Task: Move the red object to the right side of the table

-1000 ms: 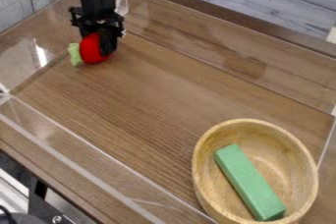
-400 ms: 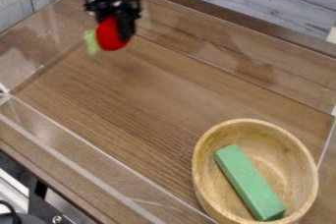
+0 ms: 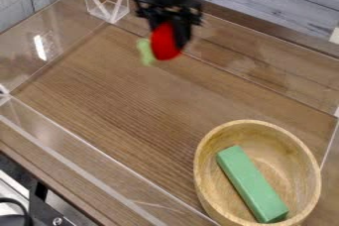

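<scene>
Nearest, bottom right: round wooden bowl [image 3: 209, 175] holding a green rectangular block [image 3: 252, 183]. Beyond, bare wood-grain table [image 3: 119, 101] inside clear acrylic walls. Farthest, above the table's far middle: black gripper [image 3: 167, 38] clamped on the red toy fruit [image 3: 165, 42], lifted clear.

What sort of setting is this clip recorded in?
Probably a lab tabletop test pen rather than a home: a wood-grain table fenced by low clear acrylic walls, with toy props, a red object in the gripper and a green block in a wooden bowl.
</scene>
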### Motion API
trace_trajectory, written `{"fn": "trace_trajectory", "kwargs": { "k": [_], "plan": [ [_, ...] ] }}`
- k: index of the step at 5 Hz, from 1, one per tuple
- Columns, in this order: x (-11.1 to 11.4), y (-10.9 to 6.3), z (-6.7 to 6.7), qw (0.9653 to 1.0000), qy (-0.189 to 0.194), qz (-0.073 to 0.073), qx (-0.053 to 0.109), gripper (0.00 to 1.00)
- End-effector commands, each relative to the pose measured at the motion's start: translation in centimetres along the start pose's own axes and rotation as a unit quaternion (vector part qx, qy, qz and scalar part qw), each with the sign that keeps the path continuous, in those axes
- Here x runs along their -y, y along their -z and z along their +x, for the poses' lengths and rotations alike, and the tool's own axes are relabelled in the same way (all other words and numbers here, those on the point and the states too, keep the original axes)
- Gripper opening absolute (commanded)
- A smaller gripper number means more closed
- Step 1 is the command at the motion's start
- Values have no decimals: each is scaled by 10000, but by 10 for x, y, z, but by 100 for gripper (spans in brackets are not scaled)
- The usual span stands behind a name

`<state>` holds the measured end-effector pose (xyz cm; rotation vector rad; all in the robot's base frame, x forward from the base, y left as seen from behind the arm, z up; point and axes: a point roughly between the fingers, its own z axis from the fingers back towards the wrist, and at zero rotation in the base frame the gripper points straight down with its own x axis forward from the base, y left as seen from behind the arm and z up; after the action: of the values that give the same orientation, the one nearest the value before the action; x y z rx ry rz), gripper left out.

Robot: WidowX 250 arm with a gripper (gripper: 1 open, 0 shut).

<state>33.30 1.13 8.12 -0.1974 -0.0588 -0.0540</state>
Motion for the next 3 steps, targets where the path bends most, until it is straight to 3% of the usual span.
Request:
{"fn": "trace_trajectory", "kwargs": {
  "k": [1, 3],
  "plan": [
    [46, -3, 8, 9992, 160, -16, 374, 0],
    [117, 53, 2, 9980, 558, -94, 268, 0]
  ]
}}
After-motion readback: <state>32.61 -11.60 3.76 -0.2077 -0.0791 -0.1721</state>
